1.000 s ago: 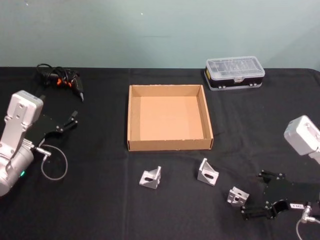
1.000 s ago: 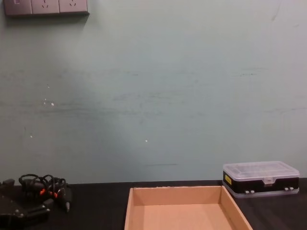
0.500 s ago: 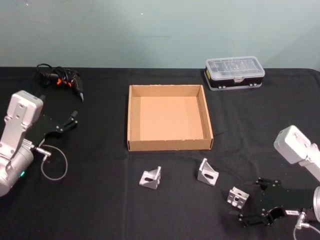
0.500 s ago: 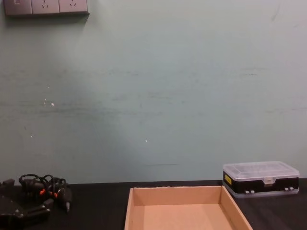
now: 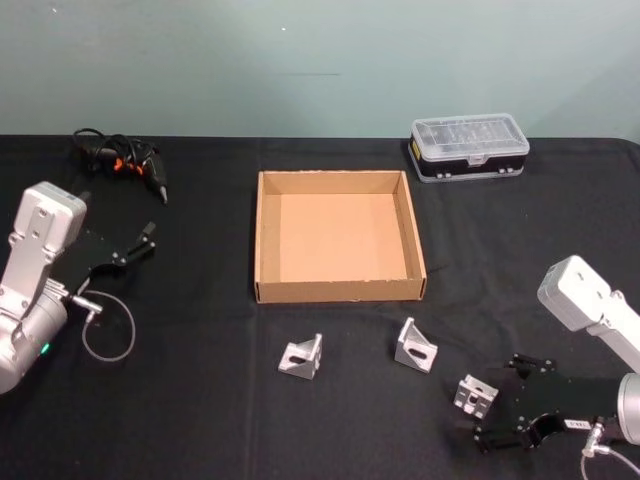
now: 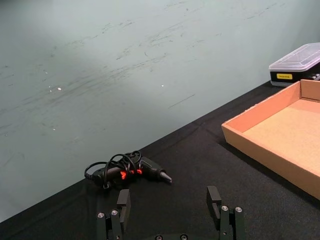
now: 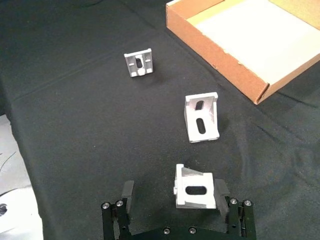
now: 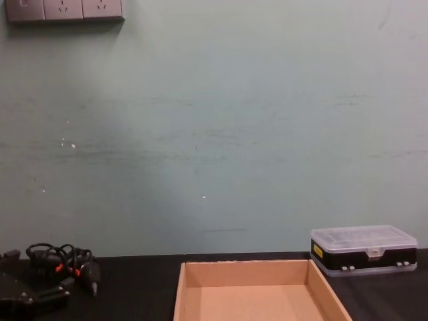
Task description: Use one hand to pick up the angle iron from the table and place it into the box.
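Observation:
Three silver angle irons lie on the black table (image 5: 200, 400) in front of the tan box (image 5: 340, 290): one at the left (image 5: 301, 355), one in the middle (image 5: 415, 344), one at the right (image 5: 474, 393). My right gripper (image 5: 505, 403) is low at the table, open, its fingers on either side of the right angle iron (image 7: 195, 192), which sits closer to one finger (image 7: 222, 194). The other two irons (image 7: 202, 118) (image 7: 140, 63) lie beyond it, toward the box (image 7: 220, 55). My left gripper (image 5: 138, 244) hangs open at the far left, away from the irons.
A clear-lidded plastic case (image 5: 470, 145) stands behind the box at the right. A black tool with a coiled cable (image 5: 125, 160) lies at the back left. A cable loop (image 5: 105, 325) hangs from the left arm. The box's floor (image 8: 261, 301) is bare.
My right arm has come down a little, lowering the open gripper around the right angle iron. The irons and the left arm have not moved.

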Controlling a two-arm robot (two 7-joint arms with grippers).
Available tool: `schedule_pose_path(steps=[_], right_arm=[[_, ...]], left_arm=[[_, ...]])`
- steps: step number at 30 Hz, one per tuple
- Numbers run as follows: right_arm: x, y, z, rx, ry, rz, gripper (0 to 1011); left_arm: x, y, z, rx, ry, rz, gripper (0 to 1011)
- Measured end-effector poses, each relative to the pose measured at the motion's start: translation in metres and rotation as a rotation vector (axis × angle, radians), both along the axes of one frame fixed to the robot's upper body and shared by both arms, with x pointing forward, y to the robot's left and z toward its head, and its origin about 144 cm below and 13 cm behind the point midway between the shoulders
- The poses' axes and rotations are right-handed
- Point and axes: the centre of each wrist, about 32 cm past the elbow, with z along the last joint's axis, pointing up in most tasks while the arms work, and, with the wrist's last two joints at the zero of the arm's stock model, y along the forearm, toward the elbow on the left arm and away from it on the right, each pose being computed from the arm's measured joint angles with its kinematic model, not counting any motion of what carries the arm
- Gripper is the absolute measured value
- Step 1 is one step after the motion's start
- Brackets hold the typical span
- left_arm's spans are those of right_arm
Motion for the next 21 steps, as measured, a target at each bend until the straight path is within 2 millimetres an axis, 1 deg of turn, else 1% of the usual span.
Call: schedule_pose_path(steps=[4, 7, 9, 10, 11, 12, 13, 14, 15, 17, 19, 20, 21], right_arm=[[0.0003, 0.0001, -0.0008, 0.001, -0.002, -0.005, 968], [0.0, 0.0001, -0.0017, 0.004, -0.003, -0.01, 887], [-0.0001, 0.0001, -0.0021, 0.005, -0.003, -0.012, 862], [-0.0002, 0.0001, -0.0024, 0.006, -0.003, -0.015, 802], [-0.0003, 0.0002, -0.0026, 0.007, -0.003, -0.015, 787], [-0.0003, 0.0002, -0.0027, 0.008, -0.003, -0.016, 743], [-0.0005, 0.0002, -0.0031, 0.009, -0.003, -0.017, 743], [-0.0006, 0.0002, -0.0033, 0.009, -0.003, -0.018, 689], [-0.0006, 0.0001, -0.0034, 0.009, -0.003, -0.019, 668], [-0.0009, -0.0005, -0.0039, 0.01, -0.002, -0.022, 594], [-0.0012, -0.0008, -0.0046, 0.012, -0.001, -0.023, 548], [-0.0013, -0.0009, -0.0055, 0.014, 0.0, -0.024, 486], [-0.0014, -0.0009, -0.006, 0.015, 0.001, -0.025, 465]], left_arm=[[0.0, 0.0, 0.0, 0.0, 0.0, 0.0, 1000], [0.0, 0.0, 0.0, 0.0, 0.0, 0.0, 1000], [0.0, 0.0, 0.0, 0.0, 0.0, 0.0, 1000], [0.0, 0.0, 0.0, 0.0, 0.0, 0.0, 1000], [0.0, 0.0, 0.0, 0.0, 0.0, 0.0, 1000], [0.0, 0.0, 0.0, 0.0, 0.0, 0.0, 1000], [0.0, 0.0, 0.0, 0.0, 0.0, 0.0, 1000], [0.0, 0.0, 0.0, 0.0, 0.0, 0.0, 1000], [0.0, 0.0, 0.0, 0.0, 0.0, 0.0, 1000], [0.0, 0.0, 0.0, 0.0, 0.0, 0.0, 1000], [0.0, 0.0, 0.0, 0.0, 0.0, 0.0, 1000], [0.0, 0.0, 0.0, 0.0, 0.0, 0.0, 1000], [0.0, 0.0, 0.0, 0.0, 0.0, 0.0, 1000]])
